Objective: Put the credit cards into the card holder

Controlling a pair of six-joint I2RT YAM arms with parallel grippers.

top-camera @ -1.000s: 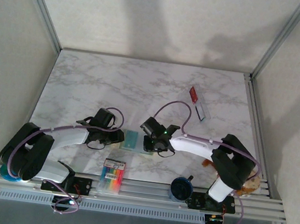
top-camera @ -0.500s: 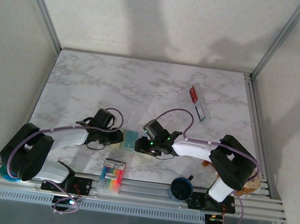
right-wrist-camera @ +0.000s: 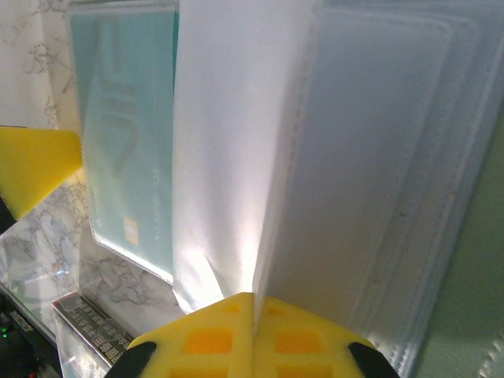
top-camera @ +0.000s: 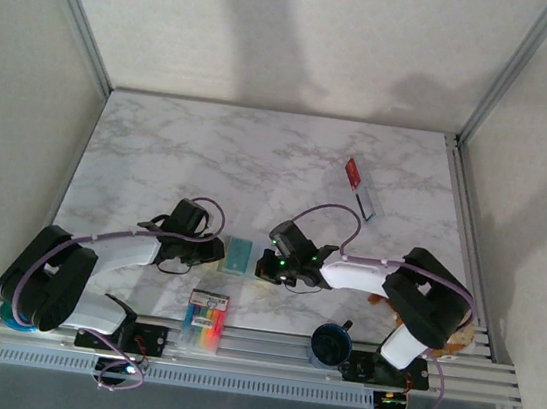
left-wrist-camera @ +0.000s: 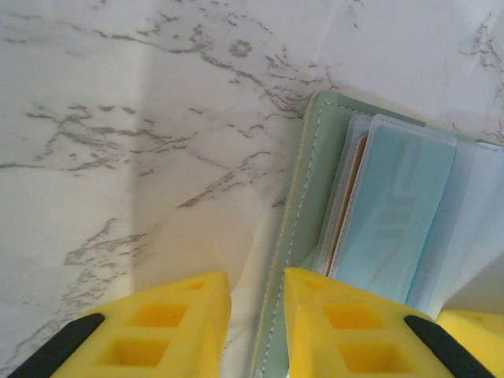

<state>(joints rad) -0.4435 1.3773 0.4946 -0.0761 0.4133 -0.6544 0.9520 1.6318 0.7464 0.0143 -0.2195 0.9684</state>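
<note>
The card holder [top-camera: 238,256] lies open on the marble between my two grippers. A teal-blue credit card [left-wrist-camera: 394,224] sits in one of its clear sleeves, and a tan card's edge [left-wrist-camera: 356,177] shows behind it. My left gripper [left-wrist-camera: 257,303] is open, astride the holder's green stitched edge [left-wrist-camera: 298,228], with its right finger [left-wrist-camera: 346,323] over the cover. My right gripper [right-wrist-camera: 253,298] is shut on a clear sleeve page [right-wrist-camera: 228,157] of the holder, which stands up from the rest. A clear plastic package with a red top lies far off at the back right.
A pack of multicoloured markers [top-camera: 205,319] lies near the front edge, just below the holder. A blue round object [top-camera: 331,345] sits on the front rail by the right arm's base. Metal frame posts and grey walls close in the table.
My right gripper has moved left and down to the holder and closed on a clear sleeve page. My left gripper has narrowed a little at the holder's left edge.
</note>
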